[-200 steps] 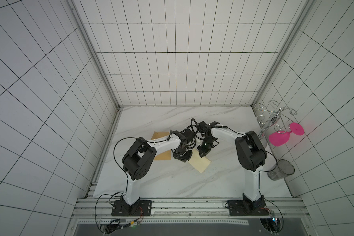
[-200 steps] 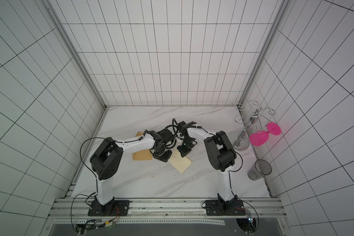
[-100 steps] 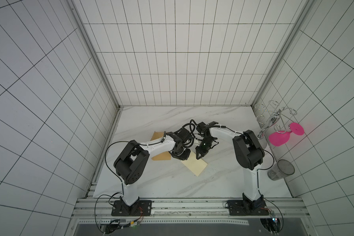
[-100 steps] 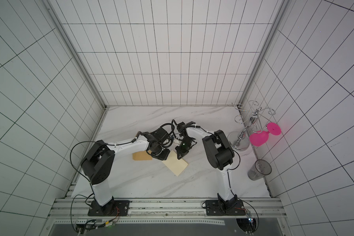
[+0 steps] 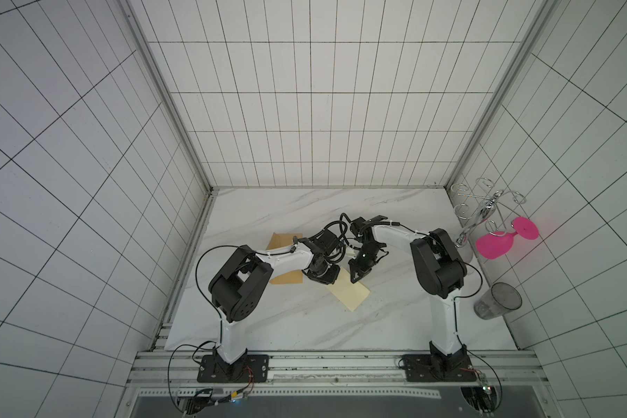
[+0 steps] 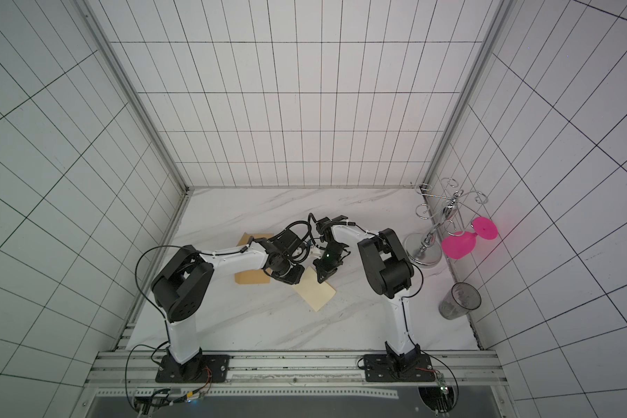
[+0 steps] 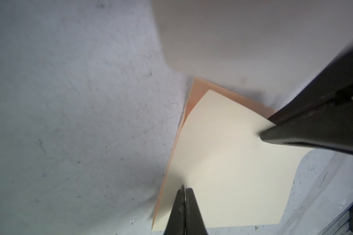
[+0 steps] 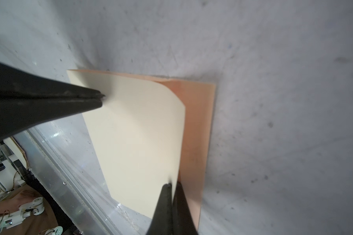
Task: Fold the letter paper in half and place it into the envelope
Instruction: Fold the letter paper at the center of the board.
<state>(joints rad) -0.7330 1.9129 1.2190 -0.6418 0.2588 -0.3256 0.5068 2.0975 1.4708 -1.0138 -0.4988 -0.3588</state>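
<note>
**Fold half-way, envelope step not begun**

Only the right gripper is gripping the letter paper [image 7: 222, 173]. The left gripper [image 7: 184, 188] is resting shut on top of the sheet and the right gripper [image 8: 172, 184] is pinching the lifted edge, jaws shut on the sheet. The paper is curling over itself near the middle of the table [image 5: 304, 318], cream side up, peach layer under. The crease is prob. not pressed flat yet; view is poor there. The envelope [image 5: 286, 284] is lying flat just beside, partly under the left arm, w/ insertion not started.
</note>
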